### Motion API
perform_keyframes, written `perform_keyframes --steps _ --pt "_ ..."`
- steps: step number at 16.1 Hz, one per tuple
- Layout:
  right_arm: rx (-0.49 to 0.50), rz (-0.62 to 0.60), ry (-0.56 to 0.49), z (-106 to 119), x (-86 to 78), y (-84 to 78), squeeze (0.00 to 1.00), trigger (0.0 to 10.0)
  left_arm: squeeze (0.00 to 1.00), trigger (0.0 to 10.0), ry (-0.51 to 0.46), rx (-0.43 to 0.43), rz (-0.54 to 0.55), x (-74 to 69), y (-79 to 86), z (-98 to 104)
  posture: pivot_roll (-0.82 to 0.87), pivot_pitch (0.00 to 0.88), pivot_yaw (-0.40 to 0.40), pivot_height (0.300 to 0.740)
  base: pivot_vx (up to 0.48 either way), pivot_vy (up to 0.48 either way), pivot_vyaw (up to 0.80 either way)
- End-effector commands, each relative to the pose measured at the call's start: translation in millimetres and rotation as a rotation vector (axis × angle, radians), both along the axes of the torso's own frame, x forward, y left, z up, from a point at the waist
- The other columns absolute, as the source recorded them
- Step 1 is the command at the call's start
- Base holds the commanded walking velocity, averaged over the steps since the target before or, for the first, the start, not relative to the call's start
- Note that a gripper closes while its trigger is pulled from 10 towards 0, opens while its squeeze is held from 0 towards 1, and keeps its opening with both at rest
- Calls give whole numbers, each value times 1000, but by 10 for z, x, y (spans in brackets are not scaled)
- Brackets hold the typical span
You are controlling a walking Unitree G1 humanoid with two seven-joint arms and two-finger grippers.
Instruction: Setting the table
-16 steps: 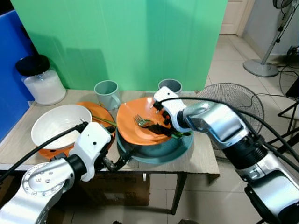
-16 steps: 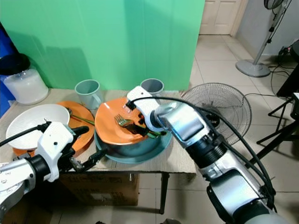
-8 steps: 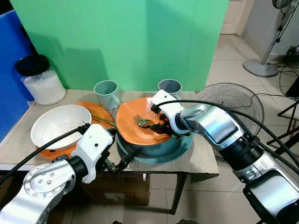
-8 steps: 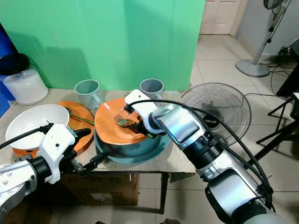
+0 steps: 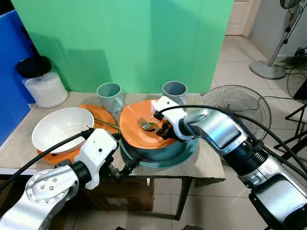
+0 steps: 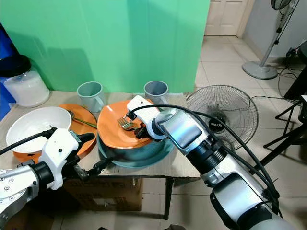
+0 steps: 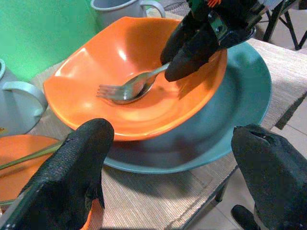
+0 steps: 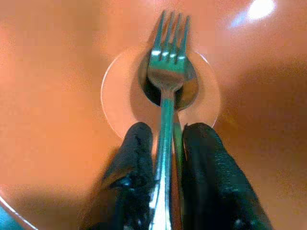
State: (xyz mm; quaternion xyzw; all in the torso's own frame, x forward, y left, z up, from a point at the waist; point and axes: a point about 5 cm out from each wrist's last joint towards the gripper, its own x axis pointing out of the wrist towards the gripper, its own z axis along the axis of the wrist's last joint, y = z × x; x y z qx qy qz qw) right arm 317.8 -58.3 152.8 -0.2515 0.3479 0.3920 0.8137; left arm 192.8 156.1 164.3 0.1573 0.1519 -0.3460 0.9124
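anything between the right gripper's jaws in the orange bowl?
Yes. In the right wrist view, the right gripper is shut on a metal fork handle; a spoon lies beneath.

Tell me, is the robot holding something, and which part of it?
The right end effector pinches the fork by its handle, with a spoon under it. The left one holds nothing.

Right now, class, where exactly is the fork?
The fork lies in the orange bowl on the teal plate at the table's middle, its handle pinched in the right gripper, with a spoon beneath it.
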Motion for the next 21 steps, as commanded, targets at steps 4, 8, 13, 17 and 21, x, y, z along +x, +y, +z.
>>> perform_keyframes --steps 4,8,13,17,21 --pt "-2 6 -20 96 30 28 0 0 0 10000 -1 10 -3 -20 -2 14 -110 0 37 740 0 0 0" --pt "21 23 -26 145 23 62 0 0 0 10000 -2 11 -7 -20 5 12 -110 0 40 740 0 0 0" --pt "108 36 -45 284 10 102 0 0 0 10000 -5 21 -13 -33 17 10 -110 0 44 740 0 0 0" --pt "160 18 -52 354 9 85 0 0 0 10000 -10 25 -18 -32 23 9 -112 0 48 740 0 0 0" --pt "311 -19 -157 463 45 77 0 0 0 10000 -49 18 16 -8 37 50 -103 0 45 740 0 0 0"
